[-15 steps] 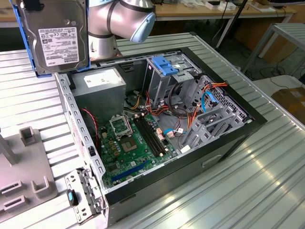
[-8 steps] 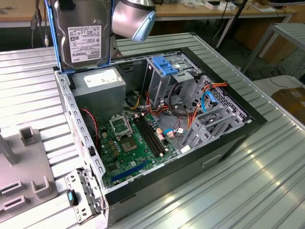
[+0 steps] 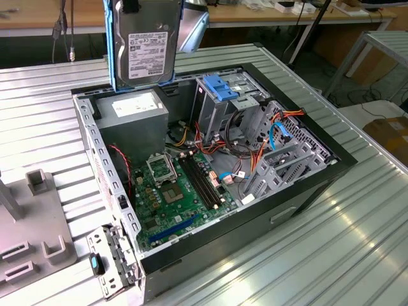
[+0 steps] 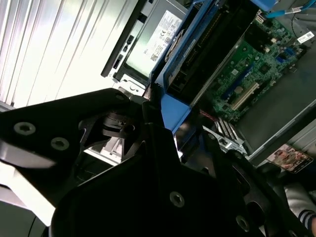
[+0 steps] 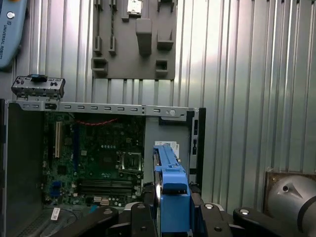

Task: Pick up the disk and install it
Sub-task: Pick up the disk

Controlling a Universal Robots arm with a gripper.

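Above open PC case (image 3: 223, 242): disk (image 3: 148, 51) hangs upright, clamped in end effector (image 5: 170, 215).

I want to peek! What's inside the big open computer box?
A green circuit board, a grey power box, coloured wires and a blue bracket. The disk, held above, hides part of the back edge of the computer box.

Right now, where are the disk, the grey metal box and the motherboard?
disk (image 3: 146, 52): exterior view, on its white label.
grey metal box (image 3: 132, 108): exterior view, on its labelled top face.
motherboard (image 3: 153, 207): exterior view, on bare green board near the socket.
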